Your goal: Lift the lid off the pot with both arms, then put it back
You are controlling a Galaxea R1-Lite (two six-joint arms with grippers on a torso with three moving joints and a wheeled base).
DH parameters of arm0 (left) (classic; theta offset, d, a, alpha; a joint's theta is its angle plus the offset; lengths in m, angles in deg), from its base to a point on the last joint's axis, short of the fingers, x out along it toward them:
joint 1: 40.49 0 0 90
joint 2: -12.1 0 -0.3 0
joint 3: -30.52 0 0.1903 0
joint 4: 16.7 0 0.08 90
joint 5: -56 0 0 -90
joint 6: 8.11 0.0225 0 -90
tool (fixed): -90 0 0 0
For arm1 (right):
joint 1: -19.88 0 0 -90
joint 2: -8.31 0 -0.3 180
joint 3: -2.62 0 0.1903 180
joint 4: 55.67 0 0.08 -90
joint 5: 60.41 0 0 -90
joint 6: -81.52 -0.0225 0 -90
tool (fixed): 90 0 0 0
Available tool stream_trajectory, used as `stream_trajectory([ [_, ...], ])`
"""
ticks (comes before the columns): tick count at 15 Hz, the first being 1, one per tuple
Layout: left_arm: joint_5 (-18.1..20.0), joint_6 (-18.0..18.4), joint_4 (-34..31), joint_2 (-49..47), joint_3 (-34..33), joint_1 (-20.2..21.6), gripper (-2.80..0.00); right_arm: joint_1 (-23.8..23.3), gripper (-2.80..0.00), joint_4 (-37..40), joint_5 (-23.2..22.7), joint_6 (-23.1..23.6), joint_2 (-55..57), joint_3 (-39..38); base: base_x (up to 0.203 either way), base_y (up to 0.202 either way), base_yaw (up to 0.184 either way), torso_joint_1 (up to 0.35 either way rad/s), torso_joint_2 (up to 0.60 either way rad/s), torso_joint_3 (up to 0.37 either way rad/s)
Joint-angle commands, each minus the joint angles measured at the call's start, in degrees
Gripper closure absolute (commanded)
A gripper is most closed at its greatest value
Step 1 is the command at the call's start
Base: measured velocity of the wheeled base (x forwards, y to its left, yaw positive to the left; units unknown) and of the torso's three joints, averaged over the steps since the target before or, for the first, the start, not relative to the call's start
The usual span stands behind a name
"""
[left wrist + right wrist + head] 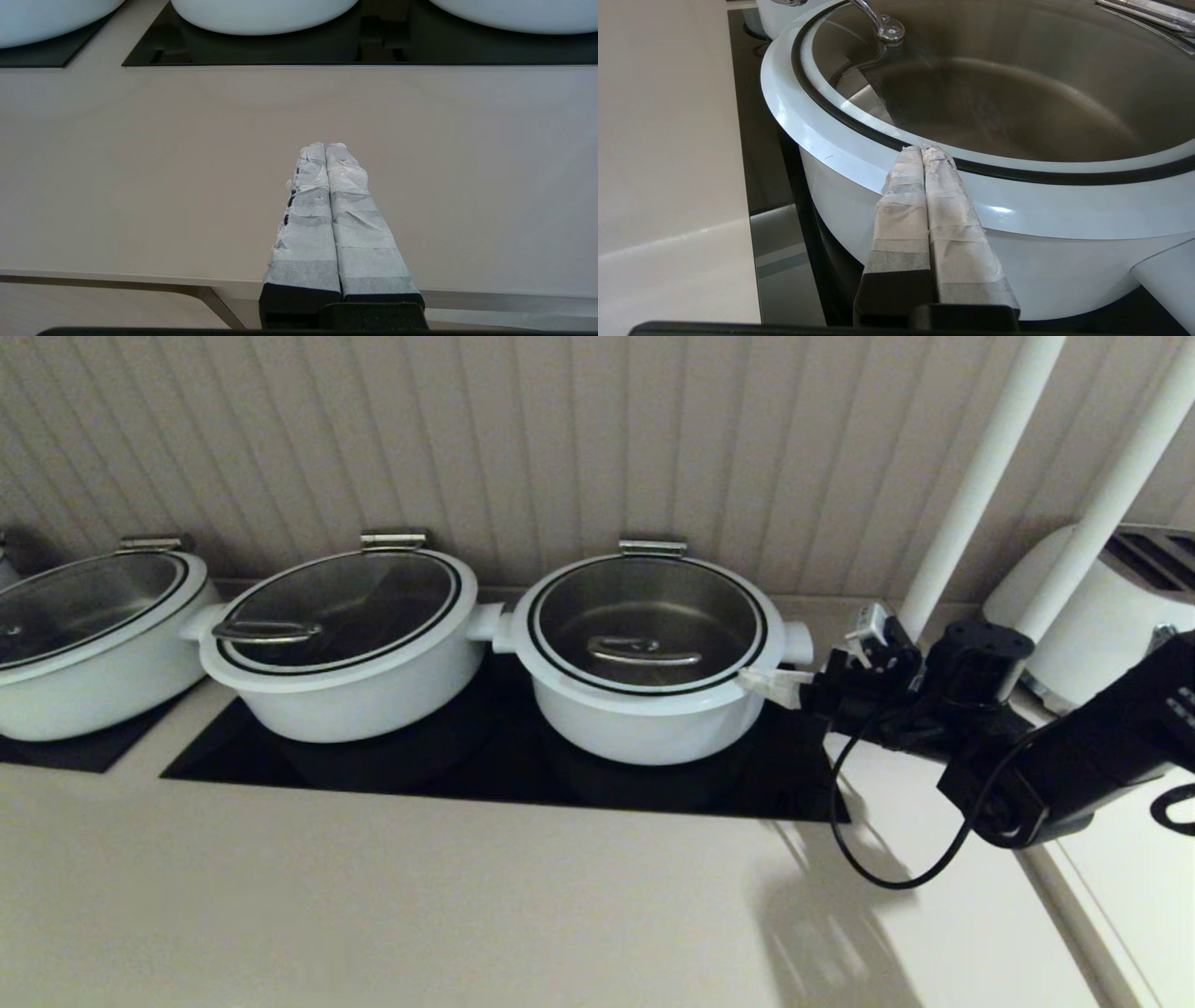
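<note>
Three white pots stand in a row at the back of the counter. The rightmost pot (644, 709) has a glass lid (649, 621) with a metal handle (644, 651) lying closed on it. My right gripper (747, 678) is shut and empty, its taped tips at the pot's right rim, at the black lid seal. In the right wrist view the gripper (922, 148) reaches over the white rim (1017, 200) to the lid's edge (999, 107). My left gripper (324, 146) is shut and empty above the bare counter, out of the head view.
The middle pot (345, 644) and left pot (89, 635) also carry glass lids. Black cooktop panels (504, 775) lie under the pots. A white toaster (1111, 607) and two white poles (980, 476) stand at the back right. The beige counter (420, 896) lies in front.
</note>
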Motion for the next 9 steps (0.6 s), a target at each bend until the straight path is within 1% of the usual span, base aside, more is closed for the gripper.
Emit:
stream_trajectory([
  [1,0.01,0.03,-0.02,0.02,-0.04,0.02,0.0,-0.39,0.0,-0.63,0.32,0.06,-0.34,0.18,0.0,0.0,0.0,0.0,0.0,0.0],
  [6,0.01,-0.04,-0.02,0.02,-0.05,0.02,0.0,-3.19,0.0,-1.23,0.99,-0.03,-4.26,-0.48,0.0,0.0,0.0,0.0,0.0,0.0],
  [7,0.01,-0.03,-0.02,0.02,0.03,0.02,0.0,-3.66,0.0,-1.24,1.97,-0.03,-5.54,-0.34,0.0,0.0,0.0,0.0,0.0,0.0],
  [9,0.01,-0.03,-0.02,0.02,-0.05,0.02,0.0,-4.4,0.0,-1.18,5.96,-0.21,-8.49,0.03,0.0,0.0,0.0,0.0,0.0,0.0],
])
